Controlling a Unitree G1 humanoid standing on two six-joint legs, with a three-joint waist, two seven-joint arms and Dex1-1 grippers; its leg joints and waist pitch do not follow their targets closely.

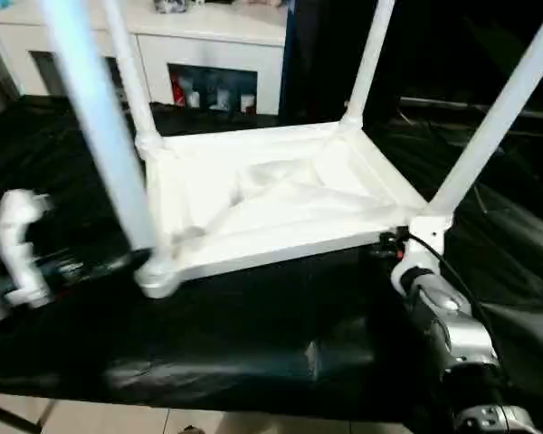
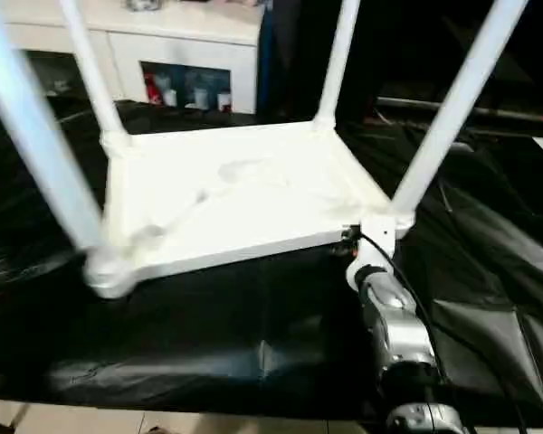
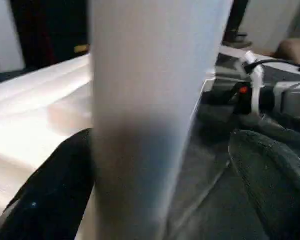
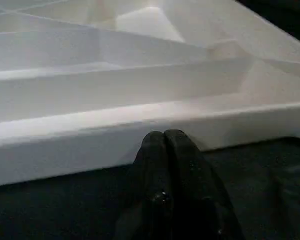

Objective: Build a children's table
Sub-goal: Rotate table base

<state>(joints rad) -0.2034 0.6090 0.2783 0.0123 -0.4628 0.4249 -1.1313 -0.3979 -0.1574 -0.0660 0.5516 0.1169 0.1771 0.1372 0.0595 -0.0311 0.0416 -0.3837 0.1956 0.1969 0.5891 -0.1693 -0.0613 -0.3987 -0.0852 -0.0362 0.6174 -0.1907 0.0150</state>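
- The table top [image 1: 281,199] lies upside down on the black-covered worktop [image 1: 253,334], four legs [image 1: 493,122] up.
- A white cabinet [image 1: 208,54] stands behind.
- The left pincer [image 3: 155,190] is spread around one leg; the right pincer [image 4: 163,142] is pressed together at the rim.

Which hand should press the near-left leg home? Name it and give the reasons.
Left. The left hand is open with its fingers either side of that leg. The right hand is shut, at the tabletop's rim.

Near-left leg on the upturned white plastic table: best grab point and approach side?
Grip the near-left white tapered tube leg low, just above its socket, coming sideways from the robot's left. It stands upright in its corner socket, round and slim, and the open left end effector straddles it there.
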